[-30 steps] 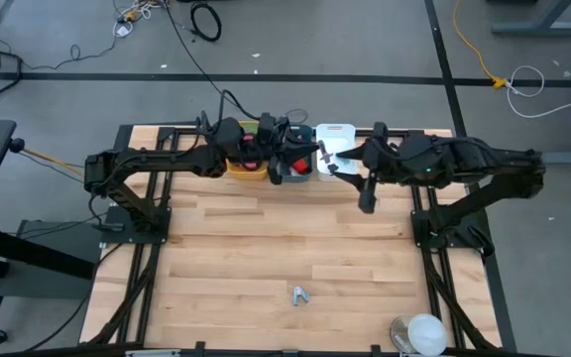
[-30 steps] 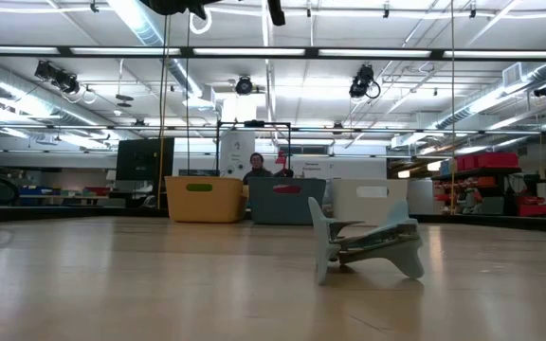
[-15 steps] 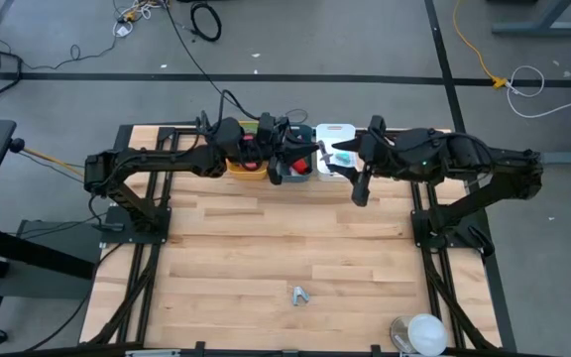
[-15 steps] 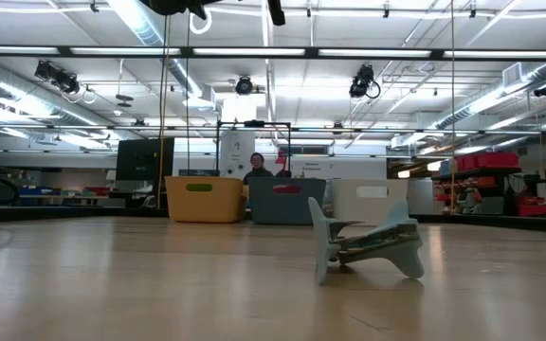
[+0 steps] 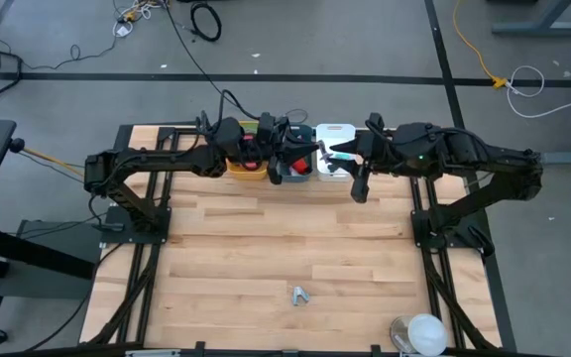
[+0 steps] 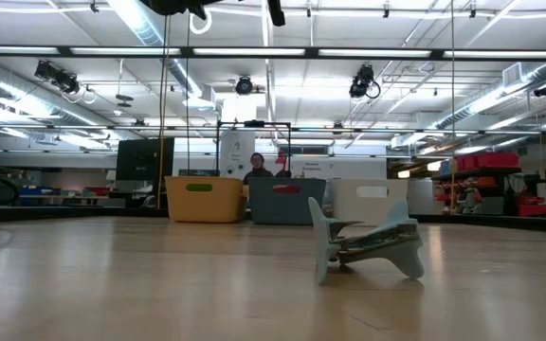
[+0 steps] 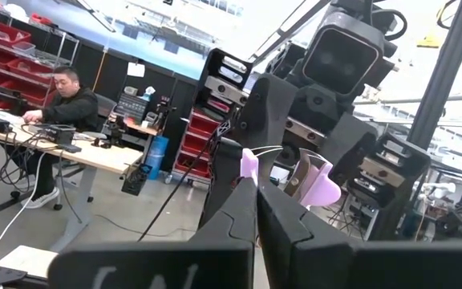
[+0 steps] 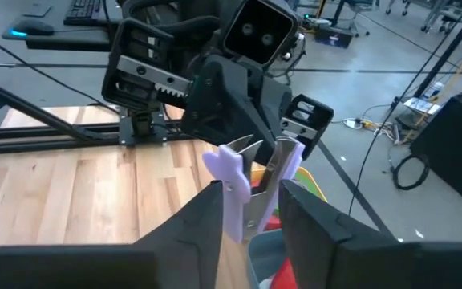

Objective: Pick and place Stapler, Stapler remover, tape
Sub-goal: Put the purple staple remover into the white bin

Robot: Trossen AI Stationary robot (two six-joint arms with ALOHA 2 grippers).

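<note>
The grey staple remover rests on its jaw tips and handle ends on the near middle of the table, far from both arms. Both grippers hover at the far edge, tips facing each other. My left gripper is shut on a purple staple remover above the grey bin. My right gripper is partly open around the purple staple remover above the white bin. Red things lie in the grey bin and the yellow bin; whether they are tape rolls cannot be told. No stapler shows.
Three bins stand in a row at the far edge: yellow, grey, white. A white round object sits at the near right corner. The wooden table top is bare around the staple remover. A person sits at a desk beyond the table.
My right arm has moved toward the table's left and a little toward the far edge, bringing its gripper closer to the left gripper above the bins. The staple remover has stayed where it was.
</note>
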